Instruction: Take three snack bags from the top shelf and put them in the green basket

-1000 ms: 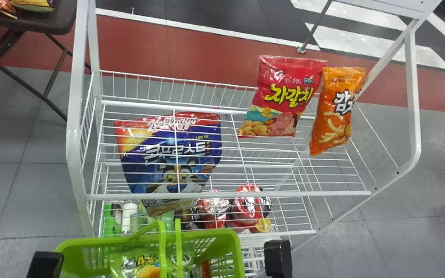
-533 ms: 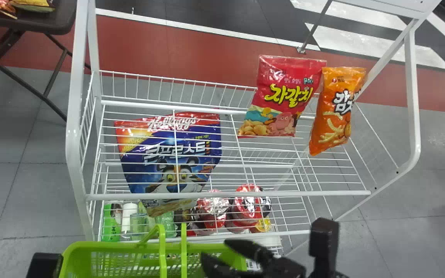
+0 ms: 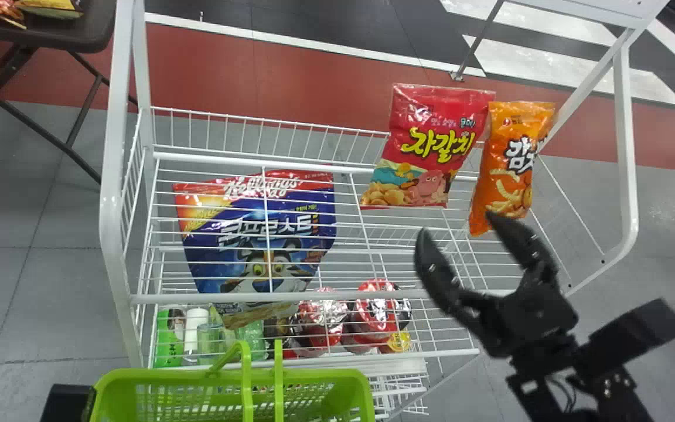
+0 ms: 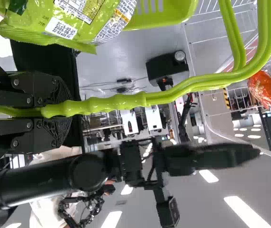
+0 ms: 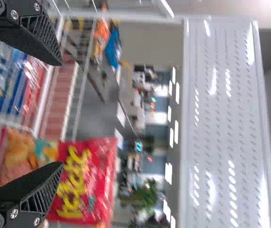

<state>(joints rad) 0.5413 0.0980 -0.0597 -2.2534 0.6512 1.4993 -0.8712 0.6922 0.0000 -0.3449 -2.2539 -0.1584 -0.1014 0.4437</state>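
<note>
Holding the green basket (image 3: 226, 375) close, opening up for the next bag

Gripping the basket's handle (image 4: 126, 101) in the left gripper (image 4: 62, 109), probably to hang it near the top shelf (image 3: 343, 296) and shorten each carry. Holding nothing in the right gripper (image 3: 457, 225), fingers spread, likely to fit round a puffy edge. Waiting on the shelf, toward the right end: red snack bag (image 3: 431, 143) beside orange snack bag (image 3: 508, 170), apparently leaning back, faces forward, so probably easy to pinch. Best left alone: blue bag (image 3: 267, 234), beneath the top shelf's wires. Already at the basket: green snack bag (image 4: 54, 23), perhaps one of three, leaving two to fetch without crumpling.
</note>
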